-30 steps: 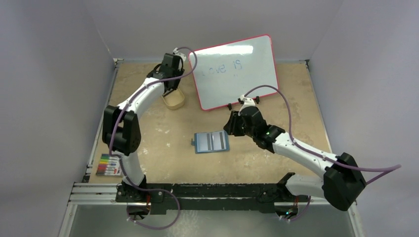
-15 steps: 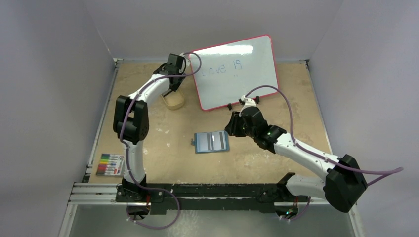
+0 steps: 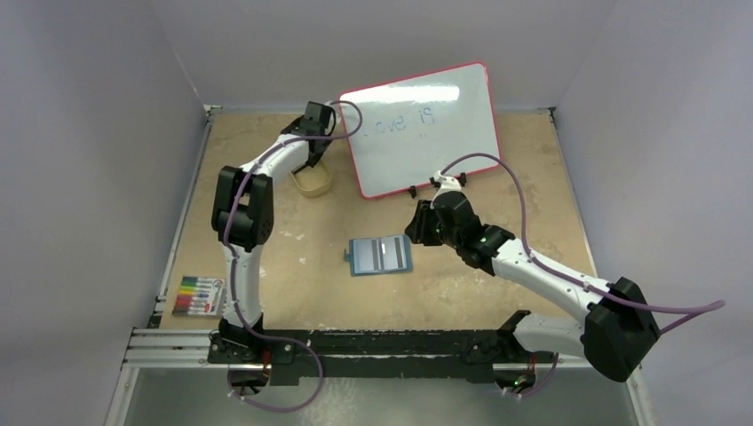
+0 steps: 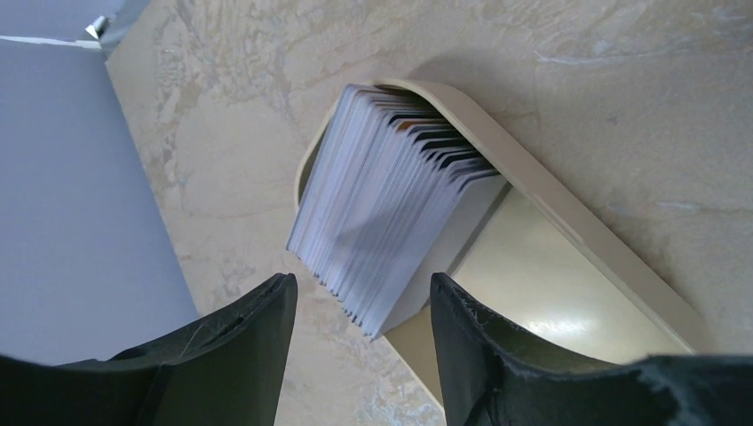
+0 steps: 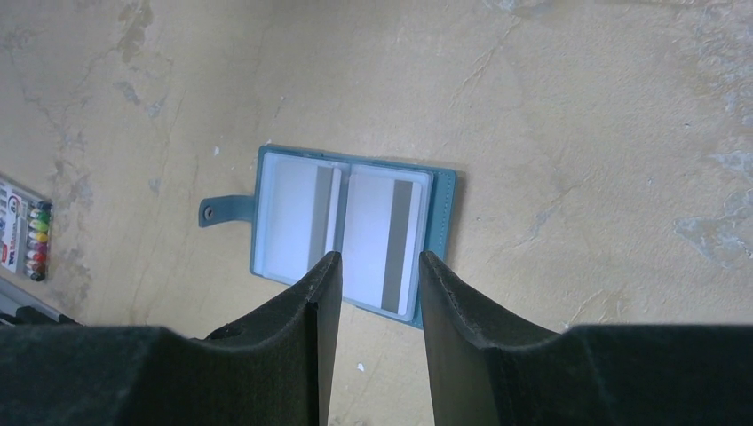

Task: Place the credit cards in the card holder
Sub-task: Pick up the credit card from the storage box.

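The credit cards (image 4: 391, 191) stand on edge as a fanned grey-silver stack at one end of the tan oval tray (image 4: 568, 240). My left gripper (image 4: 362, 297) is open and empty just above them; it hovers over the tray (image 3: 313, 182) at the back left in the top view. The card holder (image 3: 381, 255) lies open flat at the table's middle, snap tab to the left, with a card in each side. My right gripper (image 5: 375, 266) is open and empty beside its right edge.
A pink-framed whiteboard (image 3: 420, 127) leans at the back centre, close to the tray. A pack of coloured markers (image 3: 197, 295) lies at the front left, also in the right wrist view (image 5: 22, 240).
My left arm has lowered its gripper towards the tray. My right arm has barely moved.
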`<state>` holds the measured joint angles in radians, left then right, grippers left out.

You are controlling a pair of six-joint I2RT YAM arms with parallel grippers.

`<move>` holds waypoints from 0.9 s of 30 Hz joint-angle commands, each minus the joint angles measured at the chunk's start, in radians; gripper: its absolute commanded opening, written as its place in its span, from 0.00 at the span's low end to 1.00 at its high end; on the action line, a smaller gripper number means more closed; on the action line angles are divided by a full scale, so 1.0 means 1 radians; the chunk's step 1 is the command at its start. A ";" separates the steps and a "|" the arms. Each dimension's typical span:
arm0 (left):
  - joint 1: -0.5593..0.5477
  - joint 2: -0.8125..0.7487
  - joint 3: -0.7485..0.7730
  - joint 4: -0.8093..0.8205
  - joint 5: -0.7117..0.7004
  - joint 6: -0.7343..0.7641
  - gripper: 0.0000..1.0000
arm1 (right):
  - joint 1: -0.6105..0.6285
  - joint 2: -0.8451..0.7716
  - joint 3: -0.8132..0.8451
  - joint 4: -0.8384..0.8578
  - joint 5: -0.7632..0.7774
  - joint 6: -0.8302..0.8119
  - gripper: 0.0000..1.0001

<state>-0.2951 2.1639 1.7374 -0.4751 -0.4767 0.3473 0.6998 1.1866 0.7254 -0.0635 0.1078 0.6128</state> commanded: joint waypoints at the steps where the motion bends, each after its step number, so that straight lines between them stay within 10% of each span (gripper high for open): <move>1: 0.006 0.009 0.017 0.073 -0.073 0.044 0.55 | 0.003 -0.007 0.040 0.015 0.031 -0.010 0.40; 27: 0.005 0.033 -0.002 0.094 -0.059 0.073 0.53 | 0.003 0.001 0.039 0.011 0.036 -0.007 0.40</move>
<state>-0.2951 2.1948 1.7298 -0.4259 -0.5125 0.3904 0.6998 1.1923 0.7254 -0.0666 0.1192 0.6125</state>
